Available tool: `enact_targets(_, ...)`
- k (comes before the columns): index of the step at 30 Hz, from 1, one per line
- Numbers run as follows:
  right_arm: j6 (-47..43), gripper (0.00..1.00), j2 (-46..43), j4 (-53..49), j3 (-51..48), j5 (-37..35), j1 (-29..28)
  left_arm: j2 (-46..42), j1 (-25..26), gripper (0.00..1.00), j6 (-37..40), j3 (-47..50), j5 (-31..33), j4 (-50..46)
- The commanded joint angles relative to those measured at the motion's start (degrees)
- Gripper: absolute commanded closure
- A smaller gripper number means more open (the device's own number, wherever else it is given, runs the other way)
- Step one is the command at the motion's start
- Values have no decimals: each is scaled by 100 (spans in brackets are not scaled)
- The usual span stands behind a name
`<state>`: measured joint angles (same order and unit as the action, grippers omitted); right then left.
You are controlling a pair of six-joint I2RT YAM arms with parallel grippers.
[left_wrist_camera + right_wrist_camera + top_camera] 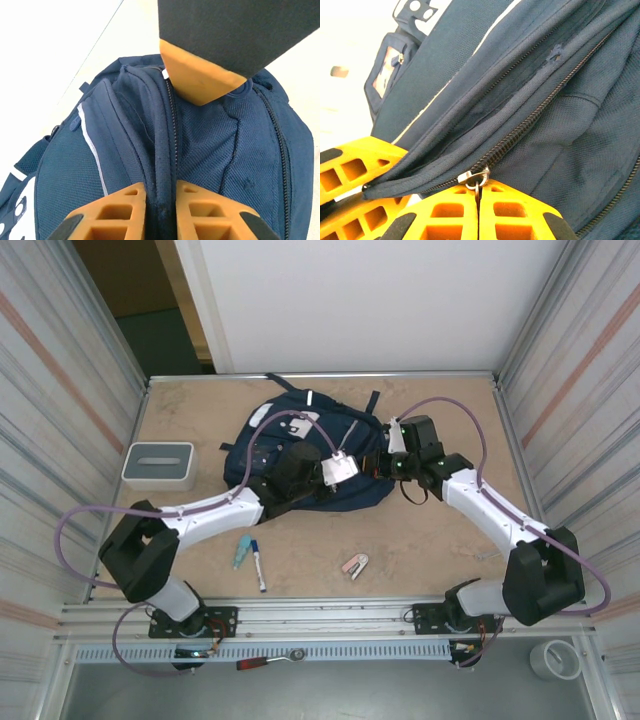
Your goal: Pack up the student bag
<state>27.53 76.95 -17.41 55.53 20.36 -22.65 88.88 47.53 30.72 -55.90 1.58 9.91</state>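
Top external view: the navy backpack (300, 445) lies flat on the back half of the tan desk (430, 540), a soft, rounded fabric lump with a white stripe and dark straps. Both arms reach onto it, the left pincer (338, 470) at its middle and the right pincer (383, 466) at its right edge; the jaws are too small to read here. A rounded grey-white box (158, 465) sits left of the bag, apart from it. Nearer the arm bases lie a teal pen (241, 552), a blue-and-white marker (258, 565) and a small pink-and-white object (354, 565).

Left wrist view: up close the cloth shows a fine mesh weave, with white piping and a dark zipper line. The left pincer (161, 205) has its orange, lattice-moulded fingers (120, 215) pressed on either side of a raised fabric ridge, gripping it.

Right wrist view: coarse zipper teeth run diagonally across smooth navy cloth. The right pincer (479, 210) is closed, and the metal zipper pull (476, 179) is caught in the seam where its fingers meet.
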Motion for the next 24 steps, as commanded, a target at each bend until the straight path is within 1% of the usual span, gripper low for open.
enact_targets(1,-253,100,-93,-484,160,-331,473,-517,-197,96,-283,109,-65,284)
enact_targets(4,-359,100,-19,-727,236,-425,769,-641,-296,96,-376,264,-224,426)
enact_targets(7,-376,100,115,-754,301,-299,929,-701,-399,96,-425,384,-260,468)
enact_targets(11,-319,100,207,-373,298,133,871,-736,-477,96,-444,495,-290,450)
enact_targets(15,-289,100,338,-189,451,464,679,-699,-621,96,-533,649,-335,617)
enact_targets(18,-243,100,365,-74,532,671,562,-705,-734,94,-548,740,-349,617)
enact_targets(20,-122,100,418,29,564,893,538,-736,-818,90,-550,814,-340,617)
enact_targets(21,-62,100,435,106,560,973,516,-764,-848,86,-566,842,-327,596)
enact_targets(22,-19,100,446,174,540,1023,480,-804,-855,80,-570,883,-302,568)
enact_targets(24,8,100,469,251,512,1100,422,-937,-857,65,-555,953,-304,519)
